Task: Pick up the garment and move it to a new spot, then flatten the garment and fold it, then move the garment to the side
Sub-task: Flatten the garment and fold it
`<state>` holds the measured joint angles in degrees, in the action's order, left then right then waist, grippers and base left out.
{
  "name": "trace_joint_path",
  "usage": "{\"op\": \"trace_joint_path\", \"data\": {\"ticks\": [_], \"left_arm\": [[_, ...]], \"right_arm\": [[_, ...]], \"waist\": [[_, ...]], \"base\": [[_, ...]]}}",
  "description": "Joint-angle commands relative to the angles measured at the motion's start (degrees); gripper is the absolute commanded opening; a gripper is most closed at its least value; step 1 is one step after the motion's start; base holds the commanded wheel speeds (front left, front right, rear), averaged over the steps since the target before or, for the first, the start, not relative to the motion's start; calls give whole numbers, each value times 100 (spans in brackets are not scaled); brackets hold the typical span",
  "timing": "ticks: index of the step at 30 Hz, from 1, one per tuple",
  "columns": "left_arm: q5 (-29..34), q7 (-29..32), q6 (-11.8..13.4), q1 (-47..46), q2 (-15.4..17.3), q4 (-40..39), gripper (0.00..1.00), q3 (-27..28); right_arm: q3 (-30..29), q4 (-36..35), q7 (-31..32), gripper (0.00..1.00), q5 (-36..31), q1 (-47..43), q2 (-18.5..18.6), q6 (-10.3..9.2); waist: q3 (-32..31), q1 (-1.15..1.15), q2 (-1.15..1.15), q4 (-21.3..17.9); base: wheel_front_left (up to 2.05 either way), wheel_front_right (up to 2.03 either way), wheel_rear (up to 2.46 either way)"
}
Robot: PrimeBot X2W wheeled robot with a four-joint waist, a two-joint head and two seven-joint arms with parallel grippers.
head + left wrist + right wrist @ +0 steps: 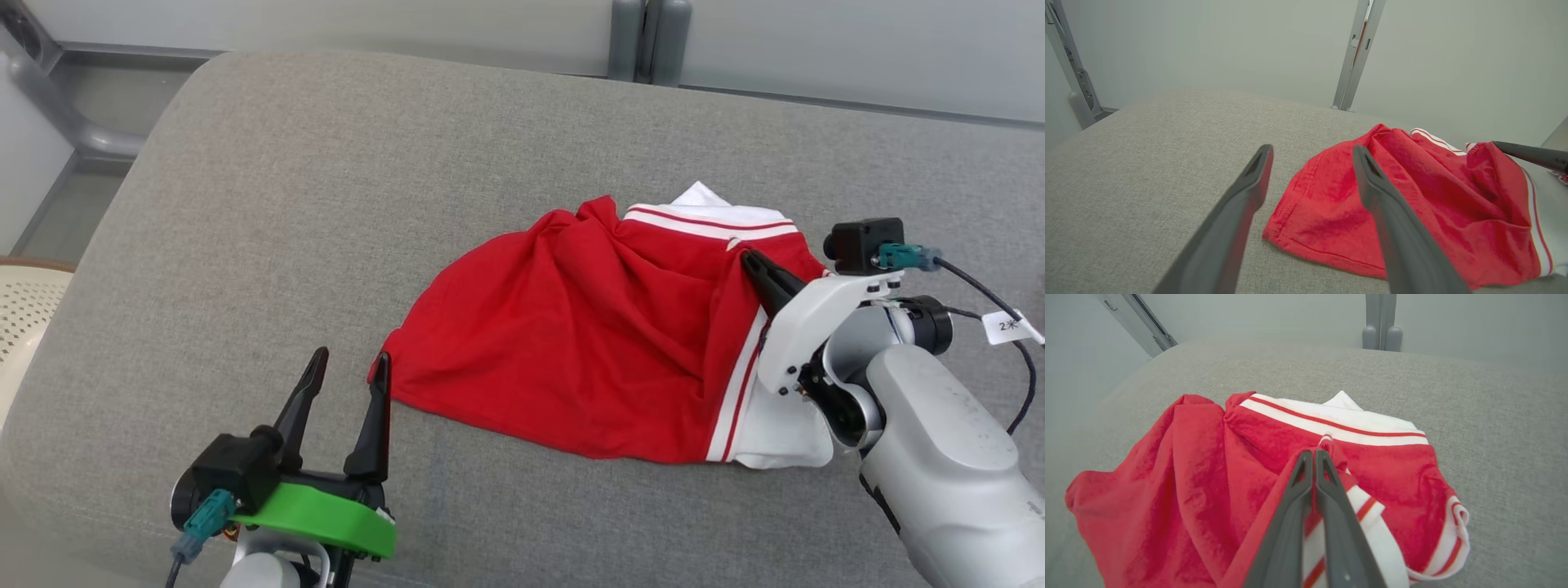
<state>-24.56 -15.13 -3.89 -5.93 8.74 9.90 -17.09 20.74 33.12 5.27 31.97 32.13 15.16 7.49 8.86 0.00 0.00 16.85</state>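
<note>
Garment (588, 327), one, red with white striped bands, lies crumpled right of centre on the single grey cushion (286, 204). There are two grippers. The right wrist view shows the right gripper (1312, 454) closed tight on a red fold beside a white band, a pinch the head view half hides. The head view shows the left gripper (351, 357) spread apart at the garment's near left corner. The left wrist view shows that corner's stitched hem.

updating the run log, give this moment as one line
stage: pick-up | right gripper: shut on garment | left gripper: open beside garment corner
</note>
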Motion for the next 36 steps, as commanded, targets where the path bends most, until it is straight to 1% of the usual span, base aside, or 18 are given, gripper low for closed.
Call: {"op": "trace_joint_path", "data": {"ticks": [1, 4, 8, 11, 13, 16, 19, 26, 30, 31, 32, 33, 34, 35, 36], "left_arm": [[41, 0, -36, -100, -11, 40, 100, 31], [102, 0, -85, -101, -25, 107, 100, 77], [175, 0, -125, -13, -58, 102, 100, 157], [217, 0, -166, 52, -106, 82, 100, 161], [220, 0, -191, 96, -136, 93, 100, 134], [238, 0, -218, 85, -185, 111, 100, 98], [264, 0, -262, 18, -222, 162, 100, 34], [280, 0, -301, -125, -272, 302, 100, 64], [295, 0, -312, -175, -303, 376, 100, 72], [298, 0, -316, -176, -305, 391, 100, 91], [302, 0, -313, -178, -308, 399, 100, 108], [307, 0, -311, -182, -314, 409, 100, 116], [313, 0, -314, -184, -320, 419, 100, 124], [316, 0, -317, -184, -324, 429, 100, 137], [321, 0, -318, -174, -322, 430, 100, 156]], "right_arm": [[58, 109, -93, 100, 29, 112, -53, 0], [162, 274, -428, 100, 63, 183, -69, -1], [178, 75, -1000, 100, 167, -44, 2, 0], [-90, -165, -1422, 100, 229, -374, 191, -1], [-291, -279, -1550, 100, 220, -646, 293, -1], [-529, -371, -1489, 100, 280, -1018, 383, 0], [-586, -462, -1314, 100, 361, -1275, 424, 0], [-255, -642, -642, 100, 734, -1394, 322, 0], [-78, -538, -369, 100, 933, -1312, 260, 0], [-23, -496, -287, 96, 969, -1293, 248, 0], [16, -465, -235, 83, 1002, -1282, 241, 0], [47, -420, -197, 45, 1012, -1257, 252, 0], [65, -385, -178, 35, 997, -1232, 264, 0], [66, -350, -220, 1, 946, -1198, 275, 0], [56, -337, -251, 0, 918, -1170, 267, 0]], "waist": [[55, 0, 0, 43], [-24, 0, 0, -123], [-168, 0, 0, -418], [-240, 0, 0, -618], [-260, 0, 0, -702], [-215, 0, 0, -762], [-129, 0, 0, -728], [10, 0, 0, -545], [15, 0, 0, -434], [10, 0, 0, -417], [7, 0, 0, -407], [5, 0, 0, -399], [4, 0, 0, -398], [-1, 0, 0, -404], [-12, 0, 0, -427]], "base": [[0, 0, 0], [0, 0, 0], [0, 0, 0], [0, 0, 0], [0, 0, 0], [0, 0, 0], [0, 0, 0], [0, 0, 0], [0, 0, 0], [0, 0, 0], [0, 0, 0], [0, 0, 0], [0, 0, 0], [0, 0, 0], [0, 0, 0]]}}
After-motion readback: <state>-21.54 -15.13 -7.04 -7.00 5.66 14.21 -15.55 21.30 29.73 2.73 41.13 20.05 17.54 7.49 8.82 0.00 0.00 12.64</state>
